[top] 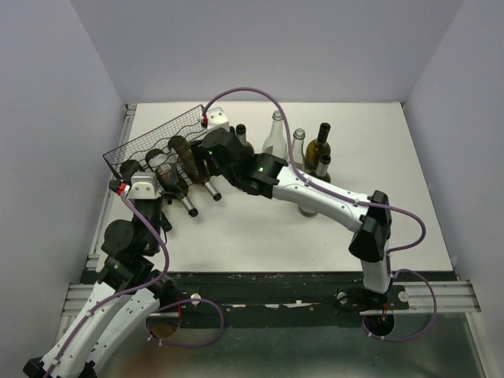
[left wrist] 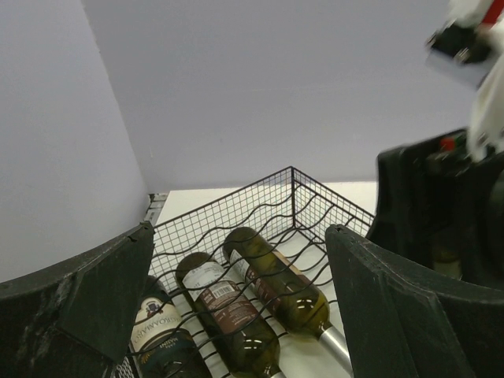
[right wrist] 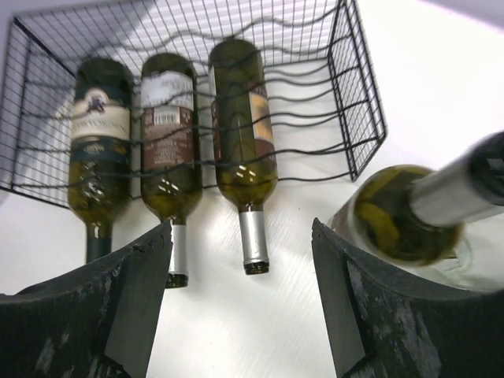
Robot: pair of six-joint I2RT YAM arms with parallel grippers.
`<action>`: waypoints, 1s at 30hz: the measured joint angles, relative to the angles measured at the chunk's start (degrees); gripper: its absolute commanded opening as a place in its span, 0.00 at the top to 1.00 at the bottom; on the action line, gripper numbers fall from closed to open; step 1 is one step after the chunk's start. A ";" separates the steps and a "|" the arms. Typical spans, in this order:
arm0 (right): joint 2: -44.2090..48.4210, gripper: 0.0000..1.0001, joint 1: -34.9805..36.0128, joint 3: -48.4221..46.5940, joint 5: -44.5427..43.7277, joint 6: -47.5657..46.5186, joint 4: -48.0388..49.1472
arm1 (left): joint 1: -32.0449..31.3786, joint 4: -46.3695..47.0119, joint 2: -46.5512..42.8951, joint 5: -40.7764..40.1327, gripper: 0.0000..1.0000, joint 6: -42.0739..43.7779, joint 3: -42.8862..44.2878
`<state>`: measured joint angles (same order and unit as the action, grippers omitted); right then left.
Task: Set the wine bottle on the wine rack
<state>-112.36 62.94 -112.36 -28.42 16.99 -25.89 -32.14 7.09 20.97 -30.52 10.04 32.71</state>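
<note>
Inside a robotics laboratory test cell: plain pale-violet partition walls [top: 276, 47] box in a white table [top: 260, 236] on three sides. A left arm [top: 130, 244] and a right arm [top: 339, 201] are bolted to a metal rail [top: 441, 293] at its near edge and trail purple cables [top: 244, 89]. The props on the table are a black wire wine rack [top: 153, 138] and a cluster of wine bottles [top: 315, 150].

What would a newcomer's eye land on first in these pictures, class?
Three wine bottles lie side by side in the black wire wine rack at the table's far left. The right arm's fingers hang open just in front of their necks. A cluster of upright bottles stands to the right of the rack.
</note>
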 measured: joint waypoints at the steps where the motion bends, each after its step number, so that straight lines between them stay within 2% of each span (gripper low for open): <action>1: 1.36 0.19 0.00 0.11 -0.57 0.22 -0.11 | 0.11 0.00 -0.28 0.20 0.01 -0.24 0.00; 8: 7.61 0.17 -0.13 1.33 -8.68 1.62 -0.81 | 0.63 -0.20 -0.52 1.33 0.01 -1.09 0.02; 17: 4.98 0.21 -4.28 1.27 -10.86 3.08 -1.36 | 1.20 -1.77 0.20 2.54 0.01 -1.81 0.07; 24: -0.96 0.32 -6.69 1.20 -11.39 2.43 -1.22 | 1.66 -2.89 1.38 3.41 0.01 -2.49 0.46; 30: -2.40 0.39 -7.65 1.18 -11.39 1.38 -0.72 | 2.12 -3.67 1.57 5.01 0.01 -4.04 0.68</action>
<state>-114.76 55.29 -111.18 -39.81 18.37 -26.61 -30.02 3.42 22.55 -25.52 6.00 33.39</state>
